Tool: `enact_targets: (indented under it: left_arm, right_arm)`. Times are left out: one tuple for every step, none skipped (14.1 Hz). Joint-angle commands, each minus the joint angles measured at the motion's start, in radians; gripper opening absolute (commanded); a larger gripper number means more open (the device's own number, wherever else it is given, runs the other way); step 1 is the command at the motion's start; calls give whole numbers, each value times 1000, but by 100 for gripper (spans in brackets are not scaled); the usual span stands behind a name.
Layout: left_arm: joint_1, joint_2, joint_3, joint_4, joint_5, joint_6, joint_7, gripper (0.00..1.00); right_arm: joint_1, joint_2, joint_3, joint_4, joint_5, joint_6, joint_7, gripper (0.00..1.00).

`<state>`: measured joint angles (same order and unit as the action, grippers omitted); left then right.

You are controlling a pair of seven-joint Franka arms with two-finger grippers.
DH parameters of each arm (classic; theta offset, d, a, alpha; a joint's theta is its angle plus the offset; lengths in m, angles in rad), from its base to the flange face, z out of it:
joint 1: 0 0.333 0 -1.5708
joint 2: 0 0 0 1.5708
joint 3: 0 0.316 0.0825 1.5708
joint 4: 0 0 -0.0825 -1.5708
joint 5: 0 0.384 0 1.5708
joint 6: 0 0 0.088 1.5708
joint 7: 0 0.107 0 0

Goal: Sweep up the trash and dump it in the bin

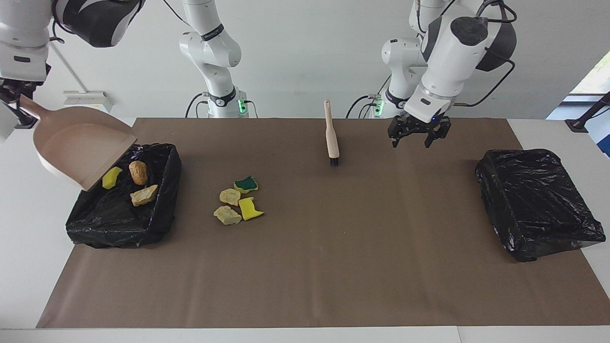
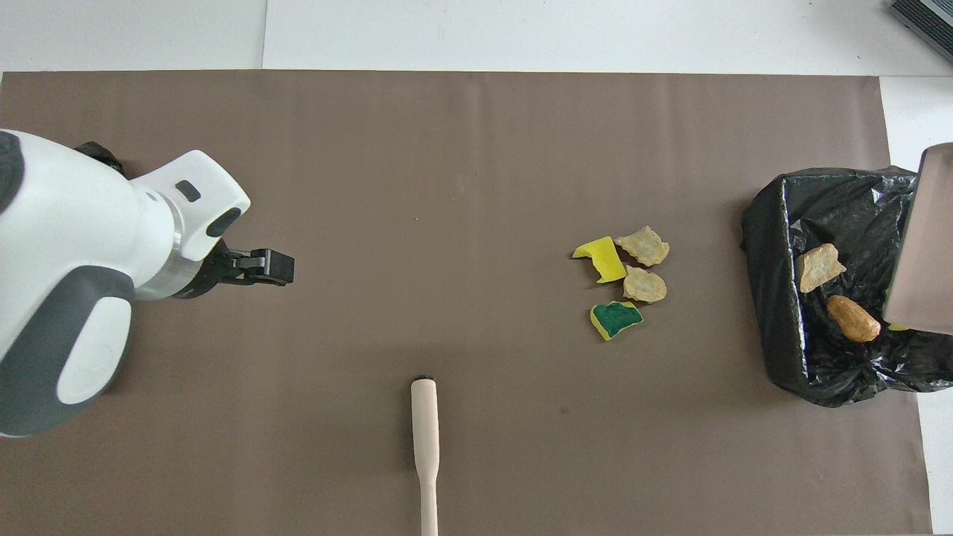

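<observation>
Facing view: the right gripper point(image 1: 19, 97), at the right arm's end of the table, is clenched on the handle of the pale pink dustpan point(image 1: 81, 145), which hangs tilted over the bin point(image 1: 157, 214) lined with black plastic. Three pieces of the trash lie in this bin: a yellow sponge piece point(image 1: 111, 177), a golden-brown chunk point(image 1: 138, 172) and a tan chunk point(image 1: 144, 195). Four more scraps point(image 1: 238, 200) sit clustered on the brown mat point(image 1: 333, 267) beside the bin, toward the table's middle. The brush point(image 1: 331, 138) stands released on its bristles, nearer to the robots than the scraps. The left gripper point(image 1: 414, 139), fingers spread and holding nothing, hovers over the mat between the brush and a second black-lined bin point(image 1: 533, 200) at the left arm's end. Overhead view: the open left gripper point(image 2: 257, 266) is over bare mat; the brush point(image 2: 424, 447) is well apart from it. The four loose scraps point(image 2: 624, 279) are near the bin point(image 2: 774, 298), whose edge the dustpan point(image 2: 923, 246) partly covers; the tan chunk point(image 2: 819, 266) and golden-brown chunk point(image 2: 853, 318) show inside.
</observation>
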<state>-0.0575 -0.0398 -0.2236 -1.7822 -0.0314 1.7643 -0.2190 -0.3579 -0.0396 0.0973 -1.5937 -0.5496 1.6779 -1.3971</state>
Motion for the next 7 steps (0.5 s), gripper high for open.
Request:
enact_targets:
  left_arm:
    - [-13, 21, 81, 108, 24, -61, 97, 100]
    - [-15, 20, 119, 148, 25, -109, 159, 100]
    - [-18, 21, 145, 185, 25, -149, 196, 100]
    - [-19, 20, 161, 213, 25, -172, 216, 100]
    - [-19, 15, 174, 224, 27, -187, 217, 100]
    - [-27, 6, 191, 224, 25, -203, 217, 100]
    - [-50, 0, 234, 222, 28, -219, 222, 100]
  right_arm:
    - [-1, -2, 80, 0, 150, -75, 293, 0]
    - [26, -2, 125, -2, 202, -108, 455, 0]
    - [55, 1, 143, -8, 242, -122, 598, 0]
    - [116, 9, 147, -15, 288, -125, 760, 0]
    - [166, 26, 147, -22, 319, -122, 911, 0]
    - [218, 53, 147, -20, 356, -119, 1051, 0]
    - [268, 82, 147, -19, 390, -107, 1178, 0]
